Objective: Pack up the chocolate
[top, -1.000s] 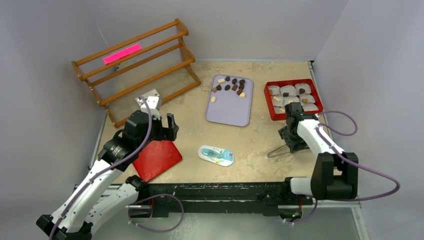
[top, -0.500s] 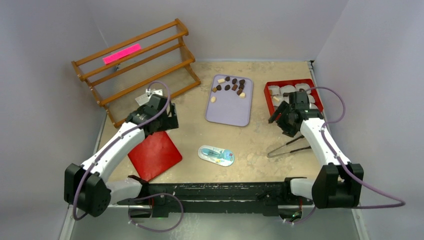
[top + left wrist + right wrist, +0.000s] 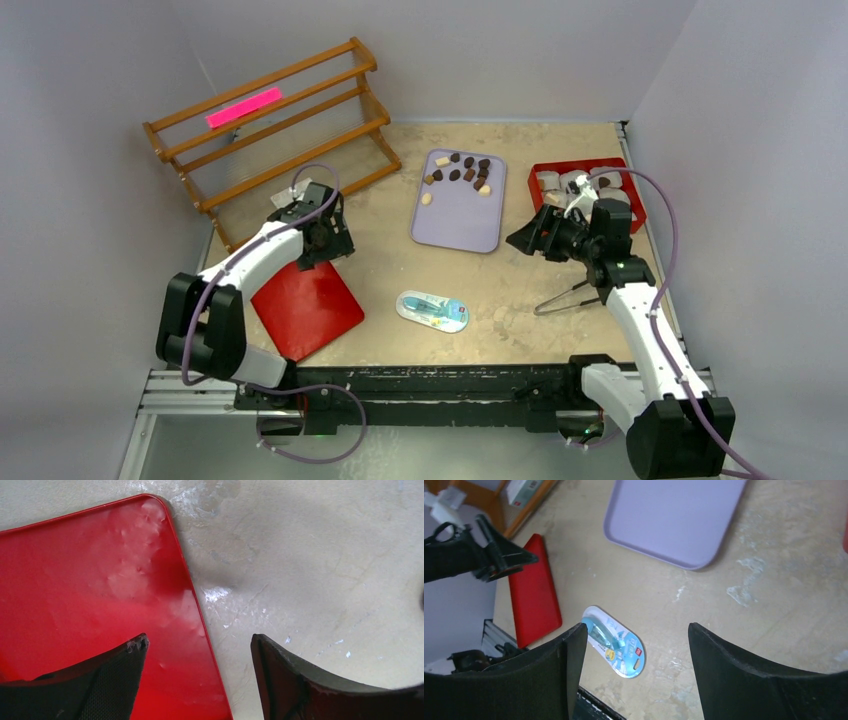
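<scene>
Right hand (image 3: 524, 241) swung leftward off right edge of tabletop (image 3: 500, 300); left hand (image 3: 333, 240) lowered over red lid (image 3: 310, 312); both wide, empty.

Bright even light, soft shadows, sharp

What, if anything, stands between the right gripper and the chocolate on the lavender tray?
Nothing visible does: only bare table and bare lavender tray lie between the open right gripper and the chocolate at the tray's far end.
</scene>
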Robot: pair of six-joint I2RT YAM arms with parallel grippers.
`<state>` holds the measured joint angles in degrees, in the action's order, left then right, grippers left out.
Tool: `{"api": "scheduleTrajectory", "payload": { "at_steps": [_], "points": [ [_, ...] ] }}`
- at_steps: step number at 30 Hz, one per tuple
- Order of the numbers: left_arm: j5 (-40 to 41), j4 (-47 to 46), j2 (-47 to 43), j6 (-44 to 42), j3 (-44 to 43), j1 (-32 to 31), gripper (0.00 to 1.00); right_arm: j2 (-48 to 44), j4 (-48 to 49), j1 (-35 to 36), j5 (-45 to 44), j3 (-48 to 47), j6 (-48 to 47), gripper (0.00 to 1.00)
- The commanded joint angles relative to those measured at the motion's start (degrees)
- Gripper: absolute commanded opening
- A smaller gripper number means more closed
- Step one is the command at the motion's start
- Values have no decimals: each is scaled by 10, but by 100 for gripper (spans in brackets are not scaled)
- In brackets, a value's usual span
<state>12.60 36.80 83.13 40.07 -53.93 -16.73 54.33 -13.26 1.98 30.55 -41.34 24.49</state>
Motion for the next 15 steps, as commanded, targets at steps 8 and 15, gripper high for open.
{"api": "scheduleTrajectory", "payload": {
  "at_steps": [8, 15],
  "points": [
    [-12, -43, 78, 30, -3, 14, 58, -17, 51, 2, 80, 20, -10, 70],
    [-22, -51, 113, 34, 7, 14, 26, -21, 39, 2, 66, 21, -16, 69]
  ]
}}
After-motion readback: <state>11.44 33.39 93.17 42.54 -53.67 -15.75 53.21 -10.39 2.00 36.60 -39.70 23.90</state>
